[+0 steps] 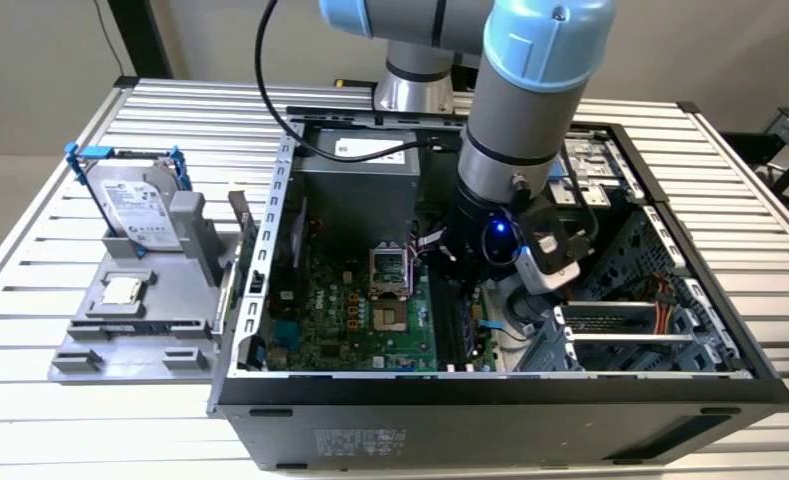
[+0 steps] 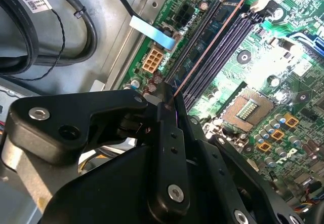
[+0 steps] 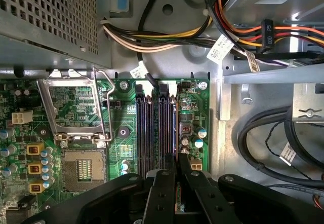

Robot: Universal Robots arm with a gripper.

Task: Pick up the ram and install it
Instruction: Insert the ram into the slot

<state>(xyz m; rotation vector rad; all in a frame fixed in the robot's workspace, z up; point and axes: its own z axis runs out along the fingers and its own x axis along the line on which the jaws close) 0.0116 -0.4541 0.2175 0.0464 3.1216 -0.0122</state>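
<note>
The ram (image 2: 202, 49) is right there in the claw (image 2: 169, 100), seen edge-on as a thin coppery line running out over the long black memory slots (image 2: 223, 46) on the green motherboard (image 2: 263, 72). The claw's black fingers (image 3: 163, 183) are pinched narrow on the stick, poised just above those slots in the first wrist view. The arm (image 1: 521, 110) reaches down into the open computer case (image 1: 501, 390), beside the bare processor socket (image 1: 389, 268). Outside the case, a hard drive (image 1: 138, 205) stands in its grey holder (image 1: 127, 310) on the slatted surface (image 1: 21, 290).
</note>
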